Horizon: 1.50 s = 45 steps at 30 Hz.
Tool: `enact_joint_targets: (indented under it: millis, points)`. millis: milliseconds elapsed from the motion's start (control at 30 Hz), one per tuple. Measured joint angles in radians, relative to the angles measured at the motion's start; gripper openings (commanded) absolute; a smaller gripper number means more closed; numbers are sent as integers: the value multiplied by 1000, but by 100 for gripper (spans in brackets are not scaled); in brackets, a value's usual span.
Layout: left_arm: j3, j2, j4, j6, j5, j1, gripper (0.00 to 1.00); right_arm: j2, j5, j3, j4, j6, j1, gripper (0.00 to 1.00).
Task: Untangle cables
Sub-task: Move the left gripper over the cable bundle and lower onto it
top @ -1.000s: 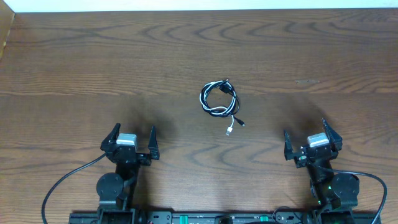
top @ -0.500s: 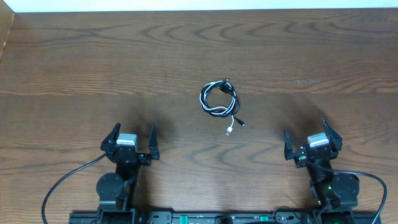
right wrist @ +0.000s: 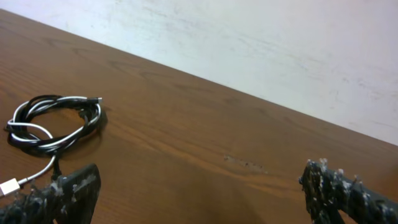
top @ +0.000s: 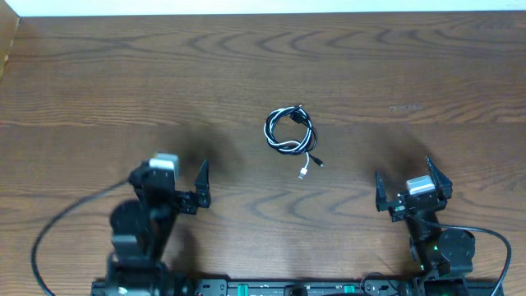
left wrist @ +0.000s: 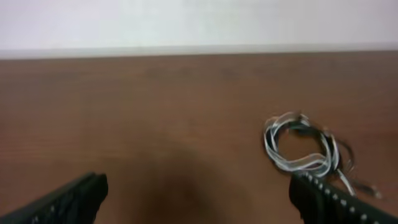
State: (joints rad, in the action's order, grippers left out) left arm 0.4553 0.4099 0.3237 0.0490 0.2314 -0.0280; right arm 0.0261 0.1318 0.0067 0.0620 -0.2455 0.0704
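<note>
Two grippers sit at the near edge of the table (top: 123, 74), well apart from each other and from the work. The left gripper (top: 171, 182) has its fingers spread wide with nothing between them. The right gripper (top: 407, 185) is likewise spread and empty. The cables (top: 285, 147) lie ahead of both, roughly mid-table and between the two arms. The black cable (right wrist: 93, 117) and white cable (right wrist: 30, 128) are wound together into one small loose coil with interleaved strands. Two short tails trail off its near side, ending in a white plug (top: 303, 173) and a black plug (top: 319, 163) just beside it. Judgement: the step in hand is the first reach, and no cable is touched yet. It looks best to come in low with one gripper on a free tail close behind its plug. The other gripper should pin the coil, or the light bundle will likely slide whole across the smooth wood. Draw slowly, along the surface and outward. The surface is dark wood grain, bare apart from the cables and a faint scuff (right wrist: 245, 163) off to the right. A pale plain wall (right wrist: 249, 43) stands beyond the far edge.
</note>
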Motion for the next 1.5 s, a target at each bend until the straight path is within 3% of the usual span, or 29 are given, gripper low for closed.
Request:
enact_joint_targets:
  millis: [167,400,733,1233,1500]
  points:
    - [398,306,294,0,26,0,98,0,0,0,-2,0,0,99]
    - [688,539,438,0,109,0,98,0,1,0,-1,0,0,99]
    - [707,617,420,-1,314,0,98,0,1,0,-1,0,0,99]
    - [707,628,356,-128,347,0,98,0,2,0,-1,0,0,99]
    - [707,765,266,-232,346,-19,98,0,3,0,-1,0,0,99]
